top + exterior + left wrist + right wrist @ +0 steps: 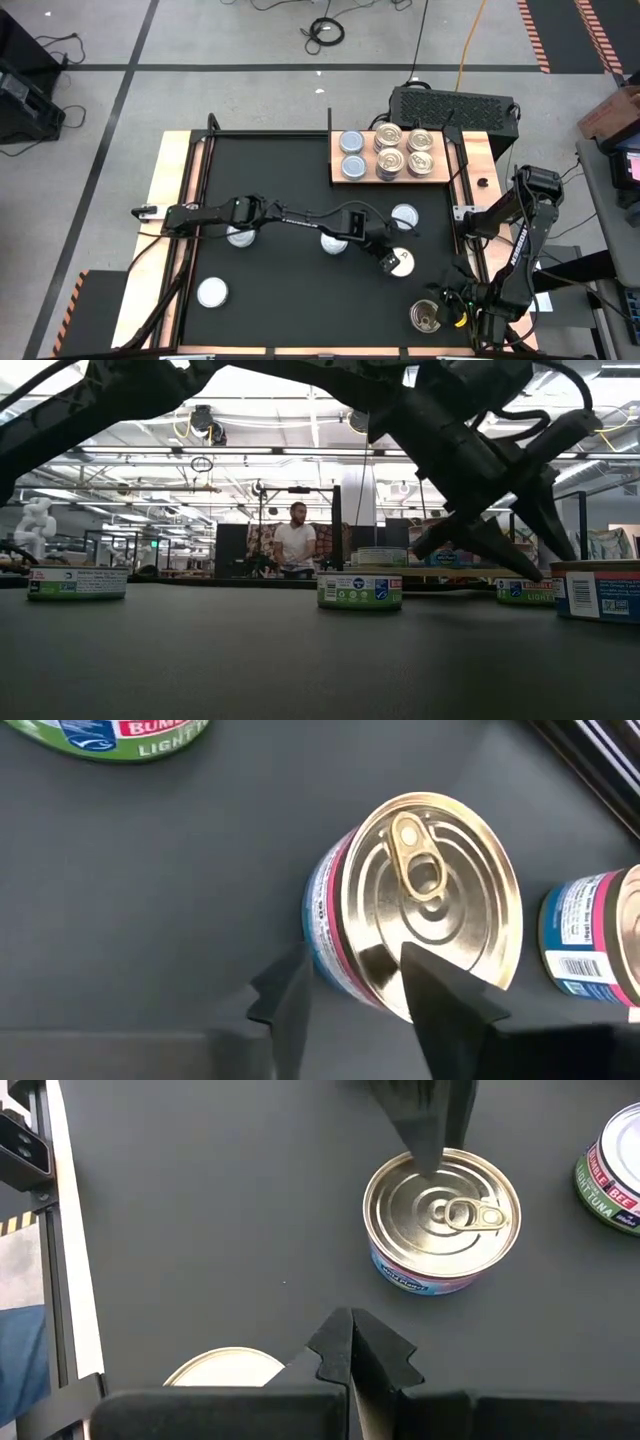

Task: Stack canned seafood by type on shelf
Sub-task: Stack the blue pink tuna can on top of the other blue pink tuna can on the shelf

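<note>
A tin with a gold pull-tab top and a pink-and-blue label (420,900) stands upright on the black mat (290,300), right of centre (401,262). My left gripper (365,995) is open at it, one finger outside the wall and one over the lid. The wooden shelf (340,180) at the far side carries two silvery-blue tins (352,154) and gold-topped tins (404,150). My right gripper (351,1342) is shut at the near right, beside another gold tin (425,317), touching nothing. My left gripper slants down at the pull-tab tin from the table's left. One finger (445,995) lies over the lid's near rim (385,970) and the other (290,1000) stands outside the wall. I cannot tell whether either touches the tin.
Several more tins stand loose on the mat: one (405,216) just beyond the left gripper, two under the left arm (333,243) (240,236), one at the near left (212,292). A black box (450,103) sits behind the shelf. A person (296,545) is in the room beyond.
</note>
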You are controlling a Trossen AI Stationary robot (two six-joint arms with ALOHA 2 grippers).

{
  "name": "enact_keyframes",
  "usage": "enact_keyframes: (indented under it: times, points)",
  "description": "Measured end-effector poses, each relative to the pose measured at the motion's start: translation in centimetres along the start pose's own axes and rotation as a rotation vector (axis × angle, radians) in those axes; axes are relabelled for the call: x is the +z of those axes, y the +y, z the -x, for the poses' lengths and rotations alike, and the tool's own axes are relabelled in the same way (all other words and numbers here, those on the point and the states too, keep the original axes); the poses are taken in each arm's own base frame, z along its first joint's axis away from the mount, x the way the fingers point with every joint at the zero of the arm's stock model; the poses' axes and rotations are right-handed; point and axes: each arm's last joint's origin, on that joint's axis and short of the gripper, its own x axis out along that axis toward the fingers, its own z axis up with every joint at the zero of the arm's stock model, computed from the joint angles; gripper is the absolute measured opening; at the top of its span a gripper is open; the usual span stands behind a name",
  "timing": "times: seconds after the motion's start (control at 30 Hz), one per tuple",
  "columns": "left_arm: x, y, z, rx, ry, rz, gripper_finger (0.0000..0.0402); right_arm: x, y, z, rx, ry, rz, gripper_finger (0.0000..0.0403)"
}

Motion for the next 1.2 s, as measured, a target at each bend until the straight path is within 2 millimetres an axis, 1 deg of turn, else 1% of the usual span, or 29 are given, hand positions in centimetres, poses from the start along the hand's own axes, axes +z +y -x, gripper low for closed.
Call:
enact_keyframes:
  times: [0.33, 0.37, 0.8, 0.9, 1.0, 1.1, 1.2]
  points:
    - [0.6, 0.7, 0.1, -0.006, 0.005, -0.010, 0.0019, 0.0, 0.0, 0.0, 0.004, 0.000, -0.004, 0.0000]
    - [0.6, 0.8, 0.2, -0.006, 0.003, -0.012, 0.0011, 0.0, 0.1, 0.0, 0.005, 0.000, -0.004, 0.0000]
    - [2.4, 2.7, 0.7, -0.041, 0.010, 0.026, 0.0002, 0.0, 0.1, 0.0, 0.008, 0.005, -0.007, 0.0000]
    - [2.9, 2.7, 1.5, -0.060, 0.002, 0.029, 0.0002, 0.0, 0.1, 0.0, 0.007, 0.005, -0.003, 0.0000]
    - [3.8, 2.2, 3.0, -0.080, -0.033, 0.027, 0.0002, 0.0, 0.0, 0.0, 0.003, 0.005, 0.001, 0.0000]
    - [4.5, 1.9, 4.1, -0.096, -0.062, 0.025, 0.0001, 0.0, 0.0, 0.0, 0.000, 0.005, 0.003, 0.0000]
    - [4.8, 2.1, 4.6, -0.093, -0.067, 0.032, 0.0001, 0.0, 0.0, 0.0, -0.002, 0.004, 0.005, 0.0000]
